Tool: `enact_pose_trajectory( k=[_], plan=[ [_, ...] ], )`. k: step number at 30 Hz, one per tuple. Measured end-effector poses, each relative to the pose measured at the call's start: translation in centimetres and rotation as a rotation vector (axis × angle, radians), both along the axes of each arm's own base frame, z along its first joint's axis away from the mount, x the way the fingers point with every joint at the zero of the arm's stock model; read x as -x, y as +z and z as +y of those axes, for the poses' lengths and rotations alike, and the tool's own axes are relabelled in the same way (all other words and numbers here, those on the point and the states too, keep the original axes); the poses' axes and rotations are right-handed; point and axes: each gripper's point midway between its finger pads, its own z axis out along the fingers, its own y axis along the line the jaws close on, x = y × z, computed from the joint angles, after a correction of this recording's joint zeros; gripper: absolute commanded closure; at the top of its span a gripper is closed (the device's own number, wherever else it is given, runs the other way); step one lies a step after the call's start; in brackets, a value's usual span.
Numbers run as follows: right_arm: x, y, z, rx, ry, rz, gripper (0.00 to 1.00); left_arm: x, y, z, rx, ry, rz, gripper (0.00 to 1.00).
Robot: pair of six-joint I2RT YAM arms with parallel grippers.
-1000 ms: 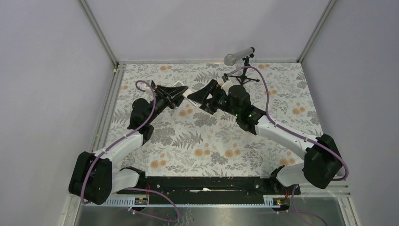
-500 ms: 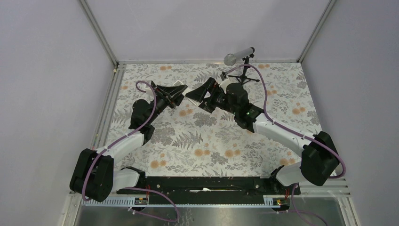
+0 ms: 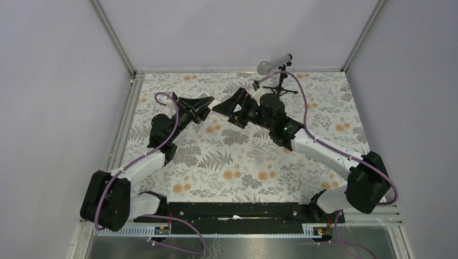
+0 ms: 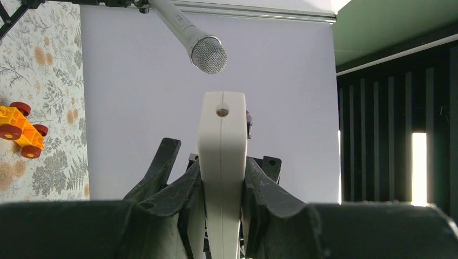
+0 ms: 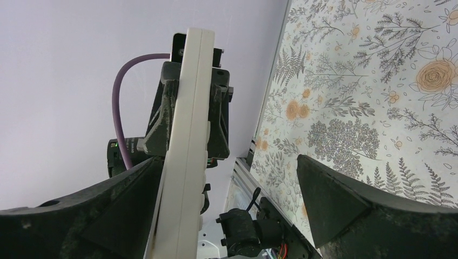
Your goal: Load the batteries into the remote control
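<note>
Remote control (image 4: 222, 162) pinched edge-on by left pincer (image 3: 201, 110), held raised over near middle of surface. Right pincer (image 3: 222, 108) spread wide around its free end, not gripping. Batteries nowhere seen; compartment hidden, loading judged unconfirmed.

Remote (image 4: 221, 162): slim white bar, held off the tabletop and clamped across its thin sides by the left end effector (image 4: 221, 181). Seen edge-on from the left wrist, it shows a seam running down its length and a small round hole near the free end. From the right wrist, the free end reaches in between the widely spread fingers of the right end effector (image 5: 232, 178), close beside one finger; contact cannot be made out.
</note>
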Motion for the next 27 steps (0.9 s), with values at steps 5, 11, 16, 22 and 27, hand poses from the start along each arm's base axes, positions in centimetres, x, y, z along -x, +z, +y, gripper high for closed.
enact_pose_trajectory(
  k=[5,11,16,22,27],
  plan=[
    [0.2,0.8,-0.2,-0.010,0.001,-0.020,0.00,0.0,-0.1,0.0,-0.003,0.001,-0.001,1.00],
    [1.0,2.9,-1.1,-0.060,-0.008,-0.059,0.14,0.0,-0.2,0.1,-0.007,0.003,-0.001,1.00],
    [1.4,2.8,-1.5,-0.072,-0.014,-0.042,0.39,0.0,-0.4,0.1,-0.011,0.003,0.001,1.00],
    [1.6,2.0,-1.5,-0.066,-0.011,-0.018,0.68,0.0,-0.6,0.0,-0.022,0.003,-0.003,1.00],
    [1.4,1.6,-1.4,-0.063,-0.013,-0.009,0.75,-0.1,-0.8,0.1,-0.032,0.007,-0.006,1.00]
  ],
)
